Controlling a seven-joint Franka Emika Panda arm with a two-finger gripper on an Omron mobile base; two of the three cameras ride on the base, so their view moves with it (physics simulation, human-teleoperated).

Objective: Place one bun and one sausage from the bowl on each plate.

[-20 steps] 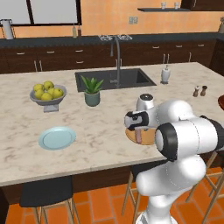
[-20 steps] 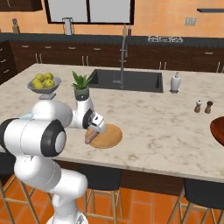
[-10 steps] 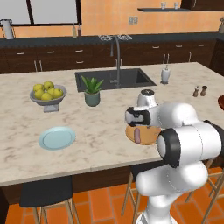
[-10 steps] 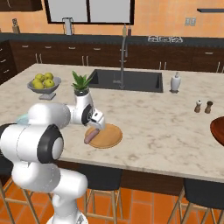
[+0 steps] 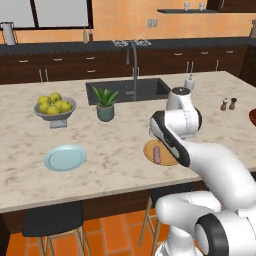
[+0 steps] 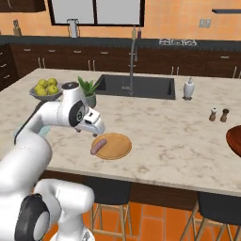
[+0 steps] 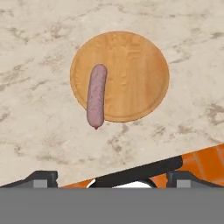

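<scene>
1. The pale marble island counter [image 5: 110,150] carries everything in the task. It also holds a grey footed bowl of yellow-green fruit [image 5: 55,107] and a small potted plant [image 5: 105,105].
2. The wide dark red-brown wooden bowl [image 6: 235,140] sits at the counter's far right edge, well apart from both plates. Its contents cannot be made out.
3. The flat round tan wooden plate [image 7: 131,74] lies near the counter's front edge. The pale blue round plate [image 5: 65,157] lies well to its left and is bare.
4. The pinkish-brown sausage [image 7: 96,96] rests on the tan plate, one end overhanging the rim. No bun is on either plate.
5. The two-finger gripper [image 7: 111,177] hangs above the tan plate, apart from the sausage. Its dark tips stand wide apart with nothing between them.
6. Judgement: the first sausage placement looks complete. The next move calls for travel right to the wooden bowl for a bun or second sausage.
</scene>
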